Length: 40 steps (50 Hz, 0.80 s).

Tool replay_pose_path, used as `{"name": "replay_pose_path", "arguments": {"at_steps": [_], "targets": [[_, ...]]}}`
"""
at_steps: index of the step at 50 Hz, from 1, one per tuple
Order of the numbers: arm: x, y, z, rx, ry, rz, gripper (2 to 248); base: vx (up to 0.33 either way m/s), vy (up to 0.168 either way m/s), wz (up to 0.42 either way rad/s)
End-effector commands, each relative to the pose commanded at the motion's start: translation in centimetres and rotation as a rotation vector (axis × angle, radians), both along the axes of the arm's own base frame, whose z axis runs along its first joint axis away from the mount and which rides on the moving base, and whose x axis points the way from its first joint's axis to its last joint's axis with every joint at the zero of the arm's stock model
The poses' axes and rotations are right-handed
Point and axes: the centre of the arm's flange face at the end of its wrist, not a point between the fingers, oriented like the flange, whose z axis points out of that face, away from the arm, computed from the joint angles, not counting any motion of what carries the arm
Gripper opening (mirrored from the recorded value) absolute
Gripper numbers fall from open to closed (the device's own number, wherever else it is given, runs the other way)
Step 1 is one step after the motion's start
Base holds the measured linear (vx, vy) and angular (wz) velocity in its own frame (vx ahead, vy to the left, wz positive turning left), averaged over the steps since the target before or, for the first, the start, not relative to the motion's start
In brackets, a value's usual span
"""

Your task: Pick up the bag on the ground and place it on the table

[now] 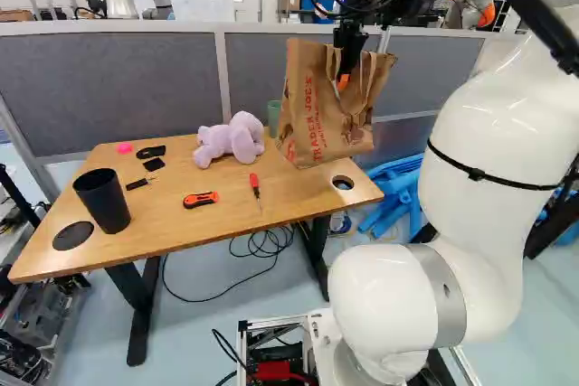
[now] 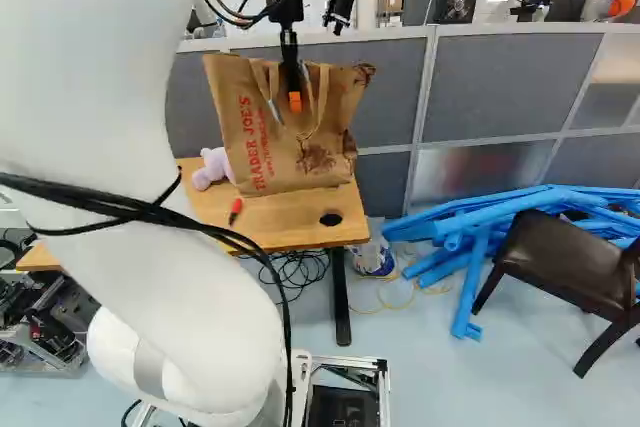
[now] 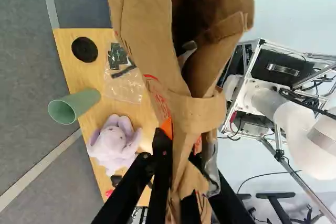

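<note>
Black and tapering, a cup [image 1: 101, 201] stands at the left of the left base view on a table [image 1: 172, 214] with a smooth, wood-toned top. Next along come a lilac plush toy [image 1: 231, 140], soft and rounded, then a red-handled screwdriver [image 1: 255, 189] and a green cup [image 1: 273, 117]. To their right is the brown paper bag [image 1: 312, 124], directly below the gripper [image 1: 344, 80], over the table's right end; whether its base touches the top I cannot tell. Its creased sides carry red print, and it leans a little. Fingers pointing down, the gripper [image 3: 181, 135] is clenched on the bag by a flat paper handle [image 3: 197, 114], and the wrist view shows the bag's mouth gaping ahead of the fingers. Farther right the white arm [image 1: 479, 142], glossy and thickly rounded, rises from its joint and reaches forward above the bag. Toward the right of the right base view, blue tubes [image 2: 470, 232] sprawl in a loose heap beside a dark, smooth-seated chair [image 2: 565, 262].
</note>
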Motion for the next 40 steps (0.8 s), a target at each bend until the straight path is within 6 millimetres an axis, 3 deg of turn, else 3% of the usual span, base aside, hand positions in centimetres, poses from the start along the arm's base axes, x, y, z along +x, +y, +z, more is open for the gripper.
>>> {"name": "replay_pose_path", "arguments": {"at_steps": [40], "targets": [[4.2, -0.4, -6.4, -0.005, 0.114, 0.004, 21, 0.0, 0.0, 0.0]]}}
